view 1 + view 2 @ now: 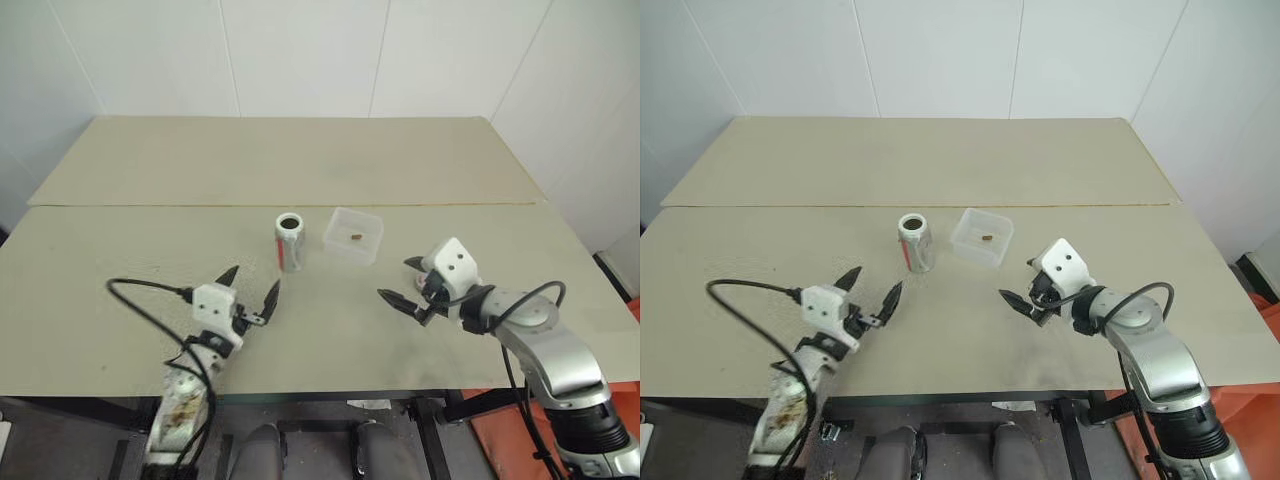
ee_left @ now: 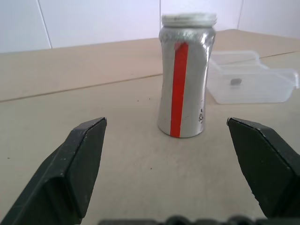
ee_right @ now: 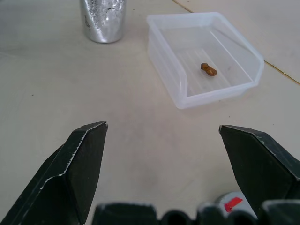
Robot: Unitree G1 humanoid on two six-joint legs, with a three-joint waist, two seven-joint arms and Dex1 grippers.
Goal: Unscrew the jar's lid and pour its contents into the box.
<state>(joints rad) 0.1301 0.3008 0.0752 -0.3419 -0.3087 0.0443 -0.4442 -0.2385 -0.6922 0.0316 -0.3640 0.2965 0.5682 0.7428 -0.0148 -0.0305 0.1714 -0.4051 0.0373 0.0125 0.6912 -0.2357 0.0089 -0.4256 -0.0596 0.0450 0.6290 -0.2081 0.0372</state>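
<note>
Jar (image 1: 290,242) is standing upright and lidless, box (image 1: 354,235) at its 3 o'clock holding brown bit (image 3: 209,70). Left gripper (image 1: 249,290) and right gripper (image 1: 403,283) are spreading wide, empty.

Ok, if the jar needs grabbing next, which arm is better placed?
Left. Its open end effector faces the jar, which stands framed between its fingers; the right end effector aims toward the box.
</note>
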